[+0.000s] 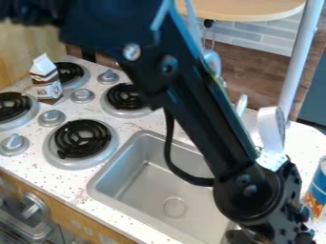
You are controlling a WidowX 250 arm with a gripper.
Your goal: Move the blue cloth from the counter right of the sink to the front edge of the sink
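standing on the speckled counter (302, 139) at the right edge, the blue can (319, 185) bears an orange-red patch low down. near it hangs the black gripper (270, 234); open or closed, i cannot tell.

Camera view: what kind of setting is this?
Likely a toy or mock kitchen set up for a robot arm: a speckled counter with four coil burners, a metal sink set into it, and a small carton by the burners.
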